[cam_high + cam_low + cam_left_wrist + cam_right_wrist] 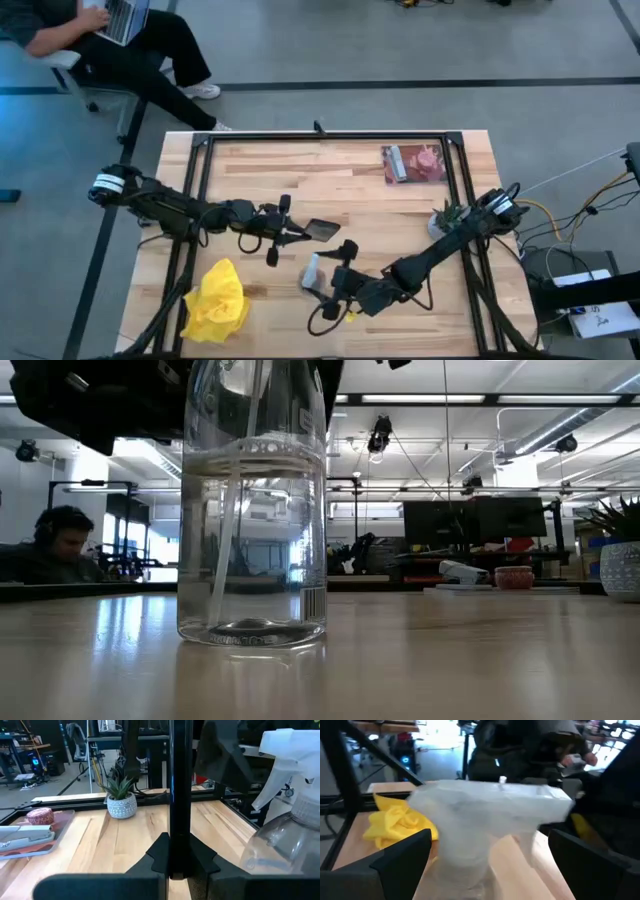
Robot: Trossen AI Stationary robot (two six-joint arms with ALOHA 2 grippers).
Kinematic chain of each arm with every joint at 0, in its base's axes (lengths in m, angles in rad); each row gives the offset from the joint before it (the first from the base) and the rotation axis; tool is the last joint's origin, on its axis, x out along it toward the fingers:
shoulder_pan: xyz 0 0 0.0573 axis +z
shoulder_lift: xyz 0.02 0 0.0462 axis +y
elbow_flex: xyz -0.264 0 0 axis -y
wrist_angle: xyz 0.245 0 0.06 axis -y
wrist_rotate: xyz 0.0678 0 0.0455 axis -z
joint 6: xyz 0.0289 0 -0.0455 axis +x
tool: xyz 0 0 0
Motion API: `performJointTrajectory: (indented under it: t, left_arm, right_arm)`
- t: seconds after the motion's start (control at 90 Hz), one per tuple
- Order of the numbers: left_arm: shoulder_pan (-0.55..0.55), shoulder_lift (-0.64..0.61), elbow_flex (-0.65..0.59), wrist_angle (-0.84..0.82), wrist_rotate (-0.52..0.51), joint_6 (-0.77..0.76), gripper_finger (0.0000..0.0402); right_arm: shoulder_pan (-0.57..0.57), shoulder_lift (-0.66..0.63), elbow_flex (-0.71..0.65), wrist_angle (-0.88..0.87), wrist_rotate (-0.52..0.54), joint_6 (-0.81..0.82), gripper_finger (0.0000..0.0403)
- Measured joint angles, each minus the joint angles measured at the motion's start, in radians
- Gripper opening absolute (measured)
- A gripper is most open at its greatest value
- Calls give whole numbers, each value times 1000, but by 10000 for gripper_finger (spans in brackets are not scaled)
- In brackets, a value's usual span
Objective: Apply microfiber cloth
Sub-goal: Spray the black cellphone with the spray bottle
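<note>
Closest to the lens stands the bottle (252, 510), clear plastic, upright on the table (400, 210), with liquid well up its body. The right gripper (335, 285) sits just beside it. In that arm's wrist view its two fingers (405, 855) are spread to either side of the bottle's white spray head, and no squeeze on the bottle can be seen.

The left gripper (290, 232) hangs near the bottle, on the side toward the table's far edge. It is clamped on the phone (322, 230), which its own wrist view shows edge-on between the fingers as a thin black slab.

The cloth (218, 300) lies crumpled on the table on the left arm's side of the bottle, toward the near edge. It is apart from the bottle and touched by neither gripper. The left gripper is no farther from it than the right.

I judge the wiping step not yet begun: the phone is presented and the bottle is at hand, but the cloth is not picked up. Since the left gripper is occupied, the next move probably falls to the right one. It would back clear of the bottle without tipping it, cross to the cloth and pinch a raised fold. The soft fabric is likely to sag and trail when lifted.
</note>
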Motion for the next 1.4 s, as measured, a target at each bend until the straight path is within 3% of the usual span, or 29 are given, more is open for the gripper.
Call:
performJointTrajectory:
  t: [0.311,0.456,0.6,0.878,0.989,1.133,1.4]
  left_arm:
    - [0,0,-1,0,0,-1,16]
    - [0,0,-1,0,0,-1,16]
    - [0,0,-1,1,0,-6,16]
    - [3,-16,-2,1,-5,-4,16]
    - [17,-65,-2,-22,-37,11,16]
    - [43,-146,-2,-89,-39,18,16]
    - [48,-262,-2,-204,-108,145,16]
  right_arm:
    - [0,0,0,-3,5,67,381]
    - [0,0,0,-4,4,78,362]
    - [0,0,0,-16,-4,103,317]
    - [0,0,0,-32,-7,122,185]
    - [0,0,0,-37,-6,117,158]
    - [0,0,1,-38,-23,94,164]
    - [-1,-1,11,-49,-29,49,229]
